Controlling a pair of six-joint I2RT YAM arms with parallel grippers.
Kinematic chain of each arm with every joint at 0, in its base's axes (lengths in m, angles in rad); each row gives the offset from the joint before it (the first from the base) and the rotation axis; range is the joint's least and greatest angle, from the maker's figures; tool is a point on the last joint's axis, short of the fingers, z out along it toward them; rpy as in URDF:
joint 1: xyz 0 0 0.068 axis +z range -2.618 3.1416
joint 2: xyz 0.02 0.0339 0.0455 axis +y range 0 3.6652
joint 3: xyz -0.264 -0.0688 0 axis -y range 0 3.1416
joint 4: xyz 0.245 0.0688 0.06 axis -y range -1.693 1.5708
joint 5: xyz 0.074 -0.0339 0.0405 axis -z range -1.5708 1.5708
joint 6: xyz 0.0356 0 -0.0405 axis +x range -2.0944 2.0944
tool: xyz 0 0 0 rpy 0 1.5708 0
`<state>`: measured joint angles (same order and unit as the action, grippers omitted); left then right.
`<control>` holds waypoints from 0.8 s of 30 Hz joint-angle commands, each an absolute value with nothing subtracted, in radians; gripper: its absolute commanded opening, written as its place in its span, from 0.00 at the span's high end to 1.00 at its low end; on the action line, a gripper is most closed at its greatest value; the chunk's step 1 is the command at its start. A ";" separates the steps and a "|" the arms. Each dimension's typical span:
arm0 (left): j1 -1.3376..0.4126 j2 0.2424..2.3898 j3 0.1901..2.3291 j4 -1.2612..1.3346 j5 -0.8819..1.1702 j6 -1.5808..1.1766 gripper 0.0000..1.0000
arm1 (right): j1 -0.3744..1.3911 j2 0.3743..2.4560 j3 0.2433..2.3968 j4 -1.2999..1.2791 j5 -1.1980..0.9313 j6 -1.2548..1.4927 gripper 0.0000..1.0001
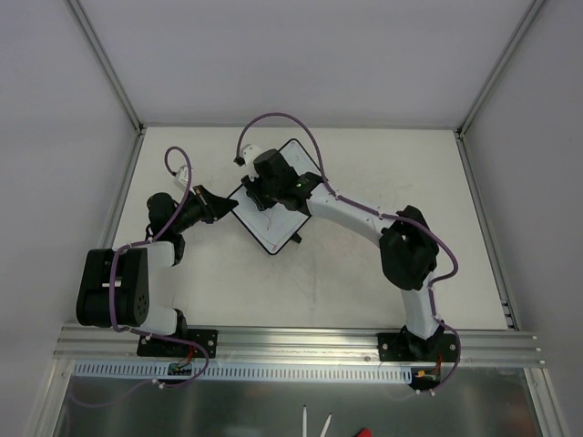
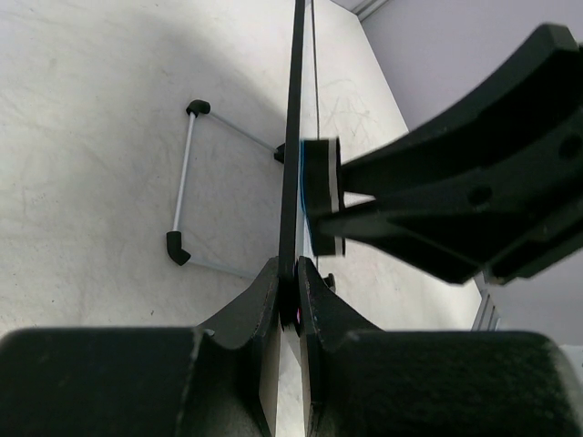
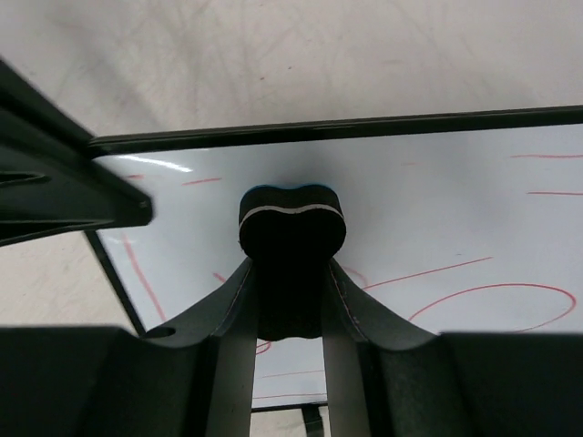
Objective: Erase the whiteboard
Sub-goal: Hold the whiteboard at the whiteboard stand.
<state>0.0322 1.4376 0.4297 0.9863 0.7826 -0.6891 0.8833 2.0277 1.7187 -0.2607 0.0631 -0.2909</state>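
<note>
Red-scribbled whiteboard [image 3: 437, 182] — eraser [image 3: 291, 228] against it, edge in left end effector [image 2: 290, 278]

A white table [image 1: 355, 282] carries a slotted aluminium rail [image 1: 301, 345] along its near edge.

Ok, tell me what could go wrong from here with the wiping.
1. The left claw pinches only the thin edge of the whiteboard; the push of the eraser could twist the board loose.
2. The right claw works close beside the left one; a stroke that way could hit it.
3. The red marks spread wide, so some could be missed.
</note>
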 commanded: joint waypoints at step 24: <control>0.028 1.385 0.451 1.003 0.779 -0.604 1.00 | 0.986 2.095 1.991 -0.509 0.094 -0.310 1.00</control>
<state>0.0322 1.4235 0.4297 0.9794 0.7807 -0.6815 0.9840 2.0888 1.9381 -0.4805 0.0528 -0.2970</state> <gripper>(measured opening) 0.084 0.320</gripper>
